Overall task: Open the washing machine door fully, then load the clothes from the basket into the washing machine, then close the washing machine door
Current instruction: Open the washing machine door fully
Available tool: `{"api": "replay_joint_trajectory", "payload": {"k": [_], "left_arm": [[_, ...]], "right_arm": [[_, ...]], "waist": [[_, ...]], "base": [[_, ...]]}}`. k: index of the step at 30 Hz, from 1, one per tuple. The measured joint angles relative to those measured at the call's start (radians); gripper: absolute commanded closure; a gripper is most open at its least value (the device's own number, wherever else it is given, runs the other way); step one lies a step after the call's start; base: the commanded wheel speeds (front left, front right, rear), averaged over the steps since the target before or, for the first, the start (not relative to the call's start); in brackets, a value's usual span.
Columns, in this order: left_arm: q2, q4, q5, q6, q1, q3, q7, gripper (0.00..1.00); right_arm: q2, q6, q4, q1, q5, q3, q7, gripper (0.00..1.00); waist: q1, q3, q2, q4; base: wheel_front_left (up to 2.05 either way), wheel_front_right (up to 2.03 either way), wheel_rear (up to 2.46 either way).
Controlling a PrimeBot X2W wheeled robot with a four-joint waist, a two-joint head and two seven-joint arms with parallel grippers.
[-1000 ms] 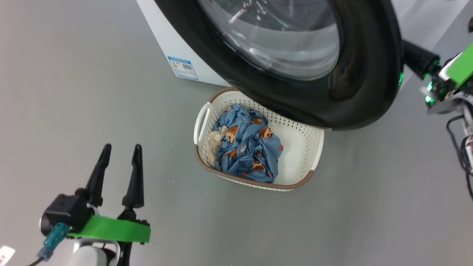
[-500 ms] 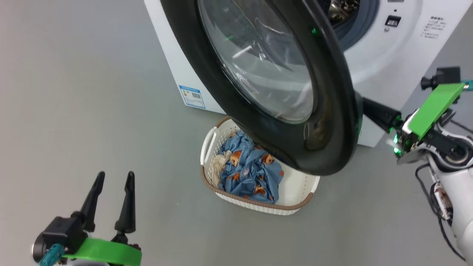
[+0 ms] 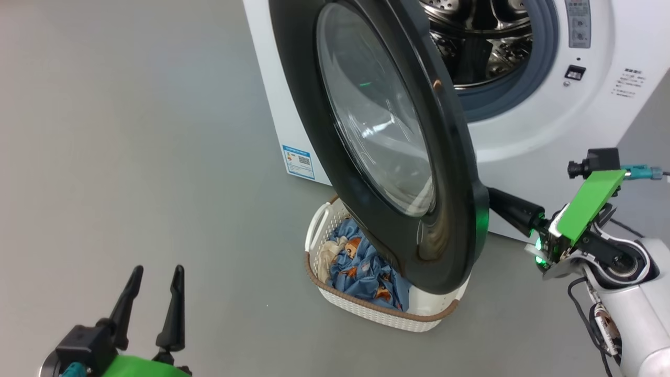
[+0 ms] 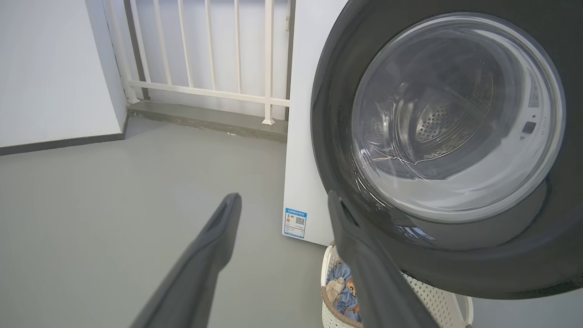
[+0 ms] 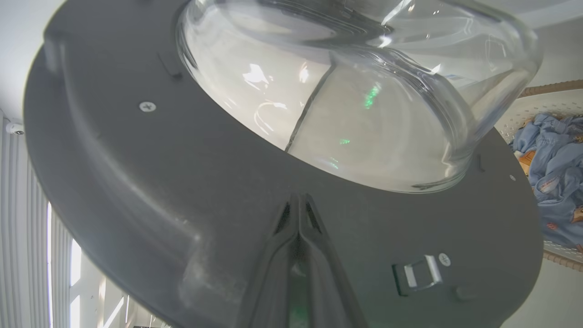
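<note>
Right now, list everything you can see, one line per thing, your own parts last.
washing machine: one, white, behind the basket
washing machine door: one, glossy black with a clear glass bowl, swung out above the basket
basket: one, cream with a brown rim, on the floor, partly under the door
clothes: one heap, blue with orange-brown bears plus a cream piece, in the basket
sticker: one, blue, machine's lower corner
railing: one, white, beyond the machine
floor: one, grey, all around
left end effector: one, dark, open, low left
right end effector: one, dark, shut, tips at the door's inner face
</note>
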Motion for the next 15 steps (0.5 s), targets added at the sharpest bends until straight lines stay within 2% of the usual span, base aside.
{"api": "replay_joint_trajectory", "payload": {"k": [15], "left_arm": [[0.012, 0.015, -0.006, 0.000, 0.020, -0.003, 0.000, 0.00]], "right_arm": [[0.056, 0.000, -0.052, 0.093, -0.001, -0.007, 0.025, 1.00]], "waist": [[0.0000, -0.046, 0.0000, 0.068]], "base": [[0.00, 0.00, 0.00]]}}
